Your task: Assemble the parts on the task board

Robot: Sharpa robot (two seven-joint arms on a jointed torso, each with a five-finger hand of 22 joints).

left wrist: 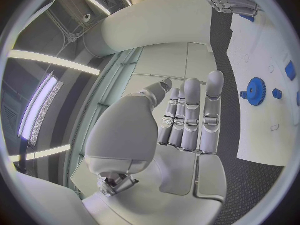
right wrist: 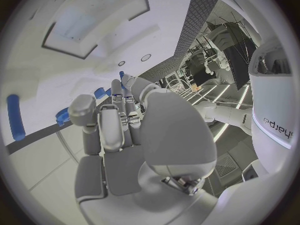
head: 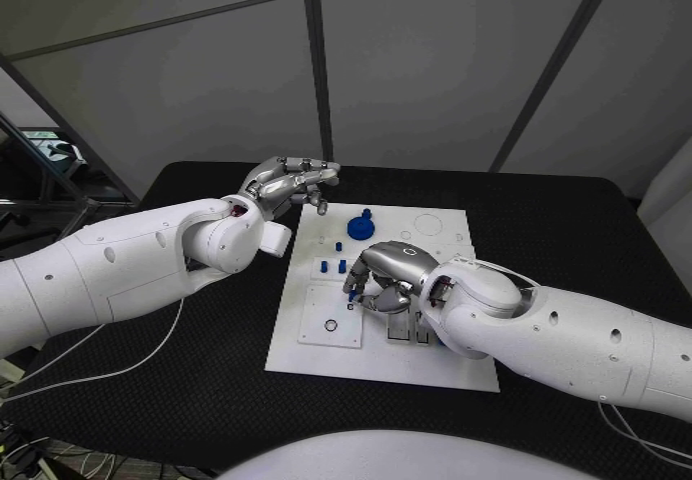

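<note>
While the head view looks down on the black bench (head: 577,230), the white task board (head: 433,350) lies at its middle with small blue parts on it: a blue gear (head: 359,226) near the far edge and a few short blue pegs (head: 333,266) closer in. The left robot hand (head: 293,182) hovers over the bench just beyond the board's far left corner, its fingers partly curled and nothing visible in them. The right robot hand (head: 387,275) is down over the middle of the board, fingers curled toward the surface beside the pegs; whether it pinches a part cannot be told from here. A raised rectangular plate (head: 332,315) sits on the near left part of the board.

From the left wrist view, the left robot hand (left wrist: 187,120) shows its fingers straight and side by side, holding nothing, well apart from the board (left wrist: 262,115), where the gear (left wrist: 255,91) stands with a small blue peg (left wrist: 277,93) just beside it.

From the right wrist view, the right robot hand (right wrist: 119,130) has its fingers bent close over the board (right wrist: 75,70), fingertips near small blue parts (right wrist: 100,92). A long blue piece (right wrist: 15,117) lies off to one side. A grip on any part is not clear.
</note>
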